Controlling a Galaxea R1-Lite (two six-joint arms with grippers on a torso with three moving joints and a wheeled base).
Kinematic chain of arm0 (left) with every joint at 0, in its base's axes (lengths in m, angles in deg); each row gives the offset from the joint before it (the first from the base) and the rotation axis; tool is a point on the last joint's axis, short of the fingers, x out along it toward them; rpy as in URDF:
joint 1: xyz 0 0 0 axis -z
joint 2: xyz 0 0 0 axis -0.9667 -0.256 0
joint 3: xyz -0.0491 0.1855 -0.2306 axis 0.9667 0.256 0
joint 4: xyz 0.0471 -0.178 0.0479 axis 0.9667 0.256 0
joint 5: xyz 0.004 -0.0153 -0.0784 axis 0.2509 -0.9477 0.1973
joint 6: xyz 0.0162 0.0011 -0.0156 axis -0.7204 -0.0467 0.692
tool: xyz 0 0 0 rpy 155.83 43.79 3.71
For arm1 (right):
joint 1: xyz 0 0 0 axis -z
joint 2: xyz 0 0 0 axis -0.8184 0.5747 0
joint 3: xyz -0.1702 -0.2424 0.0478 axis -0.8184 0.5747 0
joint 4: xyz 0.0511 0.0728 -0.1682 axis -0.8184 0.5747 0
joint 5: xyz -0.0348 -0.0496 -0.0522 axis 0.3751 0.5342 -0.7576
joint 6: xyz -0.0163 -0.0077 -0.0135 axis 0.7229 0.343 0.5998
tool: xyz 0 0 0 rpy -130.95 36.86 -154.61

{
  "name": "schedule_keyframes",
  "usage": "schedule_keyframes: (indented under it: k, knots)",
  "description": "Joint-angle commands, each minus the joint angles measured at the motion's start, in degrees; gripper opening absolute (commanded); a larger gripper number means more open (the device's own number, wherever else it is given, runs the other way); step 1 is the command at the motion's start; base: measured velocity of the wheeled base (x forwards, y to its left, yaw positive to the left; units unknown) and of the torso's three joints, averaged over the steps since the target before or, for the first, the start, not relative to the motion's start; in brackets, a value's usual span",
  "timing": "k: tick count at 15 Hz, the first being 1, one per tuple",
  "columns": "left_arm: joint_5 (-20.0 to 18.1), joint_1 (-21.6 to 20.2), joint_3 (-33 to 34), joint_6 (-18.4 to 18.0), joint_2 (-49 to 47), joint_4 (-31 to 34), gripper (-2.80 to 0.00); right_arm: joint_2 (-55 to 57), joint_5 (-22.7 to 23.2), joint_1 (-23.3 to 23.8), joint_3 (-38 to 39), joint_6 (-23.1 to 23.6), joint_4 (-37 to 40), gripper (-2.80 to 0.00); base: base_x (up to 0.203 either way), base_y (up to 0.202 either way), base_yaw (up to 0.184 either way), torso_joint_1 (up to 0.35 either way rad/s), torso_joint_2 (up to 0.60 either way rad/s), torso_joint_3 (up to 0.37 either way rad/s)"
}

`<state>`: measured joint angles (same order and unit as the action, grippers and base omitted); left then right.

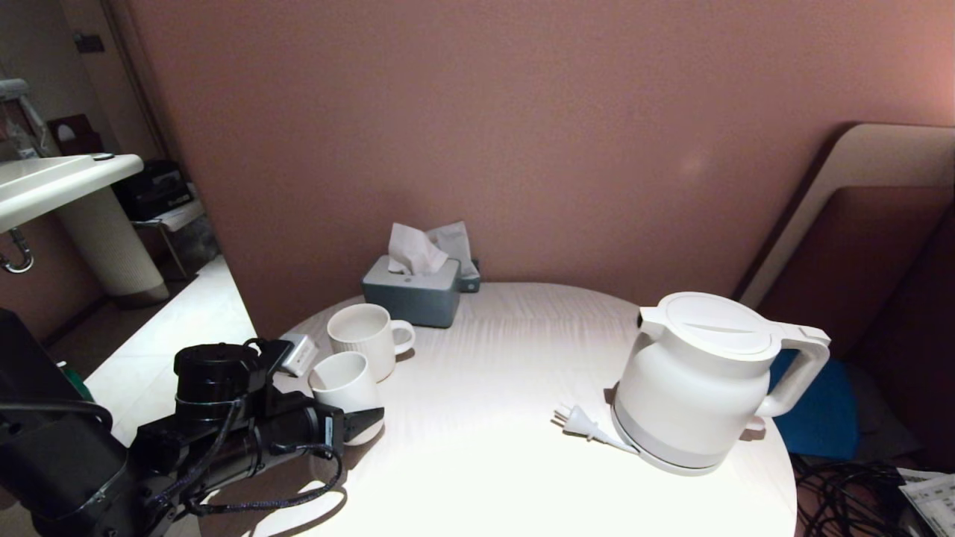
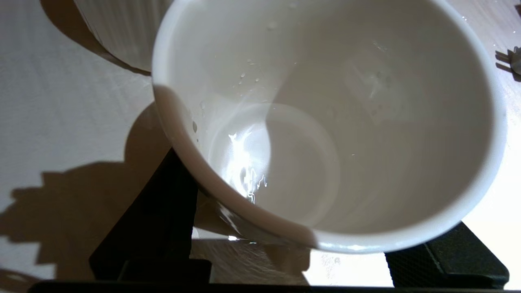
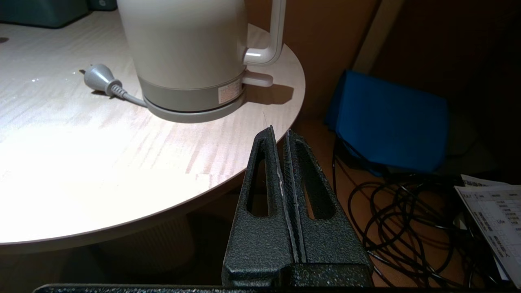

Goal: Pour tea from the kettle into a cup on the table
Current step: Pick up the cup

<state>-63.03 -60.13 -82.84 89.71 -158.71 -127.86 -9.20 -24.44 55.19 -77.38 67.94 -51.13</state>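
The plain white cup (image 1: pixel 345 386) stands at the left side of the table (image 1: pixel 485 388), just in front of a ribbed mug. My left gripper (image 1: pixel 349 419) reaches in low from the left, one black finger on each side of the cup's lower wall, shut on it. From the left wrist, the cup (image 2: pixel 325 122) fills the picture, with droplets on its inner wall and a wet glint at its bottom. The white kettle (image 1: pixel 701 373) sits on its grey base disc (image 1: pixel 671 464) at the right. My right gripper (image 3: pixel 280 130) is shut and empty, off the table's near right edge, apart from the kettle (image 3: pixel 183 40).
The ribbed mug (image 1: pixel 365 339) with a handle nearly touches the cup. A grey tissue box (image 1: pixel 414 294) stands at the back. The base's plug (image 1: pixel 578 421) lies loose left of the kettle. A blue bag (image 1: pixel 813 406) and cables (image 3: pixel 407 215) lie on the floor at the right.
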Motion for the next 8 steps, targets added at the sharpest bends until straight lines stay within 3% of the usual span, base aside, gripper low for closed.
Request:
schedule_keyframes:
  k: [1, 6, 8]
  knots:
    - [-0.09, -0.01, 0.19, 0.06, -0.24, -0.42, -2.8, 0.02, -0.02, 0.0, -0.01, -0.03, 0.02, -2.8, 0.0, 0.0, 0.0, 0.0, 0.0, 0.0]
    - [0.35, -0.12, 2.02, 0.06, 0.75, -0.5, -2.8, 0.02, -0.05, 0.0, -0.01, 0.05, 0.02, -2.8, 0.0, 0.0, 0.0, 0.0, 0.0, 0.0]
    - [2.98, -1.17, 2.06, -0.07, 1.73, -0.51, -2.8, 0.02, -0.02, 0.0, -0.01, 0.05, 0.02, -2.8, 0.0, 0.0, 0.0, 0.0, 0.0, 0.0]
